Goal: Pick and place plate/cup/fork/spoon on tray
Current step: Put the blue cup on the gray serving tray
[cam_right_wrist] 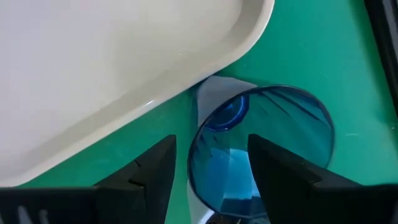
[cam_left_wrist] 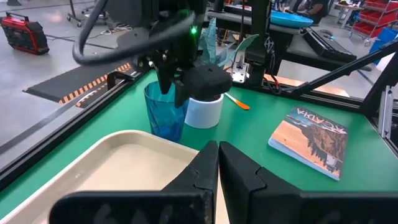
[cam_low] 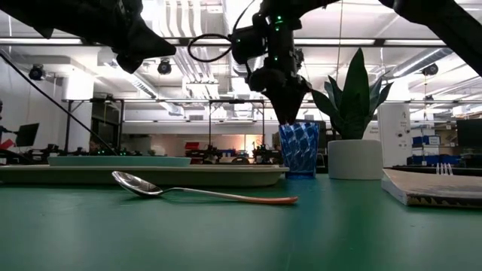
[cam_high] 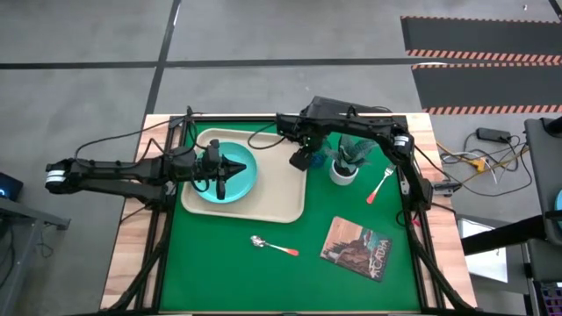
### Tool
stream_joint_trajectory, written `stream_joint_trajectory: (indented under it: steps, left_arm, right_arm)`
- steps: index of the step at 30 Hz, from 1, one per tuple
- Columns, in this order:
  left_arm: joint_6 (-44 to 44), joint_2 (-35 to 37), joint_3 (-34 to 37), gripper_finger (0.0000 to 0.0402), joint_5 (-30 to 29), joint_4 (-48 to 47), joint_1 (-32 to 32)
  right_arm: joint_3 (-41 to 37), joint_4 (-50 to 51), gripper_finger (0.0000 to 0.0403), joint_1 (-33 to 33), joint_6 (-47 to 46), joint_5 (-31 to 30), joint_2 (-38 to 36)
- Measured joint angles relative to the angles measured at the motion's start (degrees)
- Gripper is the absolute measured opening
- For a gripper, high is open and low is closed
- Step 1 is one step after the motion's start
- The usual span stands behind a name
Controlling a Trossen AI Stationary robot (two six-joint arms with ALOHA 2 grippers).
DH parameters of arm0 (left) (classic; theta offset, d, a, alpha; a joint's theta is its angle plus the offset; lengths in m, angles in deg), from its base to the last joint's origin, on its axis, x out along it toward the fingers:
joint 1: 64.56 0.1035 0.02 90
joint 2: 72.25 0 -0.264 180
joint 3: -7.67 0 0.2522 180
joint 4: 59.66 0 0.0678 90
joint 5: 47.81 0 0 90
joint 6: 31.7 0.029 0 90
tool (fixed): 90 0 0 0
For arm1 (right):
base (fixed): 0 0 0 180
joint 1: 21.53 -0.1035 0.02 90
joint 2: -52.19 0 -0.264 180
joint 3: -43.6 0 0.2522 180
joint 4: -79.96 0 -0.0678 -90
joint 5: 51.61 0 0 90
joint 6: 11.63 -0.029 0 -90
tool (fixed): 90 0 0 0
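Note:
The blue cup point(cam_right_wrist: 267, 143) stands upright on the green mat just off the tray's right rim point(cam_right_wrist: 205, 62), next to the white plant pot point(cam_low: 354, 158). My right gripper point(cam_right_wrist: 211, 168) is open and points down at the cup's rim. One finger is over the cup's inside and the other is outside its wall, on the tray side. The teal plate point(cam_high: 241, 175) lies on the left part of the tray point(cam_high: 281, 189). My left gripper point(cam_high: 224, 175) is shut and empty, well above the plate. The spoon point(cam_high: 274, 247) and the fork point(cam_high: 379, 184) lie on the mat.
A picture-covered book point(cam_high: 356, 248) lies at the near right of the mat. The plant's leaves point(cam_low: 354, 90) rise right beside my right gripper. The right half of the tray is bare. The spoon lies in front of the tray's near rim.

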Motion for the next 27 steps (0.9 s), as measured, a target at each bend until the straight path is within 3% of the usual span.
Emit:
stream_joint_trajectory:
  steps: [9,27]
  left_arm:
    - [0.0,0.0,0.0,0.0000,0.0,0.0,0.0]
    - [0.0,0.0,0.0,0.0000,0.0,0.0,0.0]
  right_arm:
    - [-4.4,-2.2,0.0176,0.0,0.9,0.0,0.0]
    - [-5.4,-1.7,0.0014,0.0,0.9,0.1,0.0]
